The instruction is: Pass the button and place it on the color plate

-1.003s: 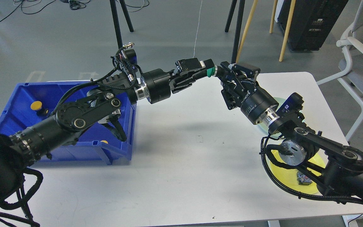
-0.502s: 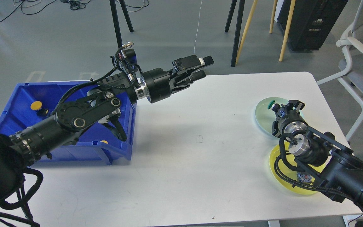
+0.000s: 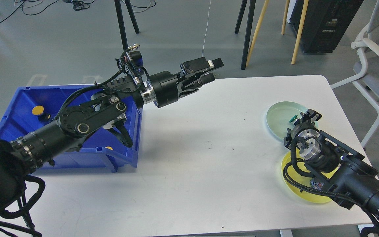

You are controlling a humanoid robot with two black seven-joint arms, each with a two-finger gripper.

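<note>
A grey office chair [image 3: 378, 56] stands right of and beyond the right gripper [image 3: 304, 119], off the table's corner. A black cabinet [image 3: 324, 23] sits on the floor well beyond that gripper. Wooden legs [image 3: 297, 33] and black tripod legs [image 3: 246, 33] rise beyond the left gripper [image 3: 213, 69], to its right; another black leg [image 3: 121, 23] stands to its left. Cables [image 3: 77, 4] lie on the far floor.

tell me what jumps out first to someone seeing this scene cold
The left gripper hangs in the air above the white table's far edge, holding nothing. At far left a blue bin holds a yellow button. At right, a green button lies on the pale green plate, beside the right gripper.
</note>
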